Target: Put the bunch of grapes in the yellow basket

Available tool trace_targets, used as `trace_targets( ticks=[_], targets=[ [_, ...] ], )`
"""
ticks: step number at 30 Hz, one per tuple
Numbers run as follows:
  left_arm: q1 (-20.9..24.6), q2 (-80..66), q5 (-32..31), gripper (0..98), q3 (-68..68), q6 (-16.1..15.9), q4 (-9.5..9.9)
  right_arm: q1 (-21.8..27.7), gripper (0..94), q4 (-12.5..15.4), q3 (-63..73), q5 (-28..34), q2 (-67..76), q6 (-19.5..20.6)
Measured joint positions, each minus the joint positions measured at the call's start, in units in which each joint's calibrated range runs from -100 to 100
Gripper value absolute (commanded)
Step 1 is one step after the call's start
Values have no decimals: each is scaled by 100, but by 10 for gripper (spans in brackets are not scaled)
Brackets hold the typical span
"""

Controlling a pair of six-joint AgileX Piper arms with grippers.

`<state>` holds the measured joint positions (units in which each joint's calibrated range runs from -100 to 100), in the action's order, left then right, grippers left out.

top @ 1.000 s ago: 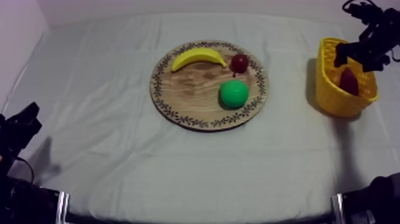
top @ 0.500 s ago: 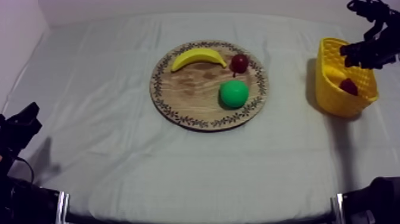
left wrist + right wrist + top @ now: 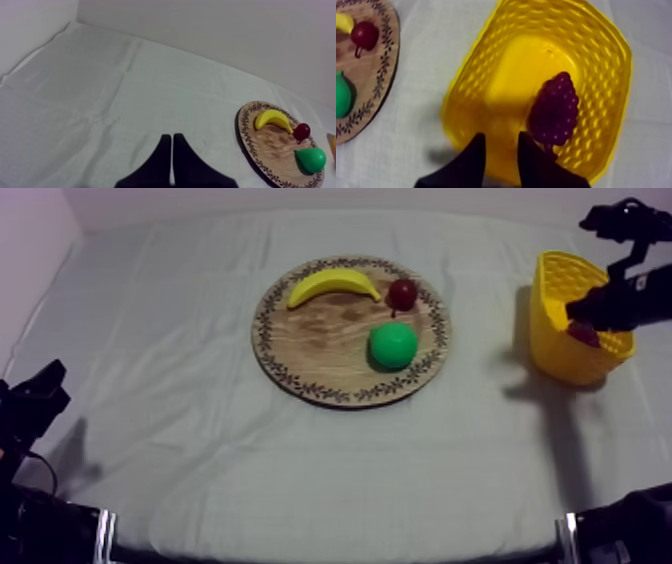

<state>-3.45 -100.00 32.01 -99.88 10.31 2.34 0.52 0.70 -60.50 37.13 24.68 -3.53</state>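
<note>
From above: the round wooden board (image 3: 330, 338) carries a smooth banana (image 3: 332, 285), a pear (image 3: 393, 345) and a small red fruit (image 3: 403, 293). At the right, the woven yellow basket (image 3: 552, 338) holds the bunch of grapes (image 3: 583, 334).
Left wrist view: the left gripper (image 3: 171, 150) is pressed into a narrow wedge.
Right wrist view: the right gripper (image 3: 500, 145) is parted and empty over the basket, beside the knobbly grapes.

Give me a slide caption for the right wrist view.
Grapes lie in the basket, with the open right gripper over its near wall.
</note>
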Motion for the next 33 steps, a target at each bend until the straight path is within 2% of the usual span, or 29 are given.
trace_targets(
  ticks=[6, 11, 14, 23, 33],
  targets=[
    [0, 0, 0, 1, 0, 0, 0, -259, 71, -199, -1093, -227, 1071, 51],
    [0, 0, 0, 1, 0, 0, 0, -438, 19, -145, -1991, -132, 2229, 44],
    [0, 0, 0, 1, 0, 0, 0, -450, 9, -70, -2437, -91, 2900, 19],
    [0, 0, 0, 1, 0, 0, 0, -407, 3, -111, -3359, 132, 4633, 24],
    [0, 0, 0, 1, 0, 0, 0, -229, 3, 33, -3798, 432, 6142, -72]
  ],
)
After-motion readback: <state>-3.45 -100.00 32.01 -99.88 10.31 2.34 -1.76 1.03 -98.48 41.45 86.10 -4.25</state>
